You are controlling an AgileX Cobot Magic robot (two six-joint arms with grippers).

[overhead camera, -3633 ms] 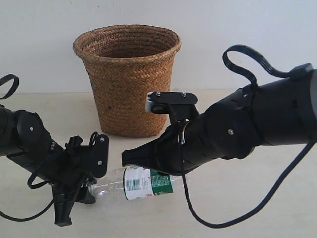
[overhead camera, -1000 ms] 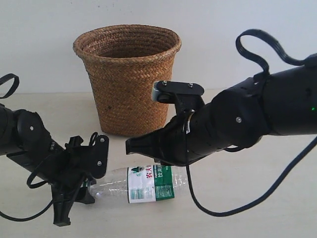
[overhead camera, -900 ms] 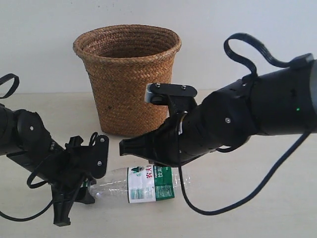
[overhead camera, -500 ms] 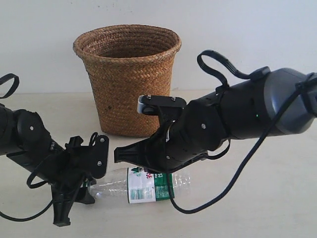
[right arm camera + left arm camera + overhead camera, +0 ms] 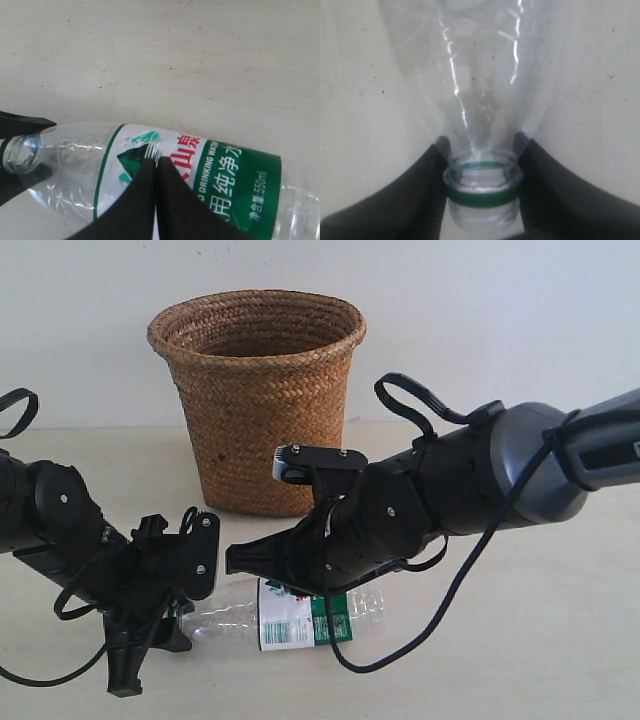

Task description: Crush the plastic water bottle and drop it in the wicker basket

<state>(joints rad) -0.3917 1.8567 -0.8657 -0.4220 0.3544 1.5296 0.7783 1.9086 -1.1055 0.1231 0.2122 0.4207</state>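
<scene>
Left jaws pinch bottle (image 5: 290, 615) neck; right jaws closed, perhaps touching.

Your black left gripper (image 5: 482, 167): jaws clamped on clear plastic bottle (image 5: 480, 90) neck | your black right gripper (image 5: 156, 161): angled down, jaws together

Glossy clear plastic water bottle (image 5: 290, 618); rough woven wicker basket (image 5: 258, 410)

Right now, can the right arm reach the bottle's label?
Probably yes: the right gripper, shut, hangs right over the label of the plastic water bottle; the left gripper clamps only the neck, clear of it.
</scene>
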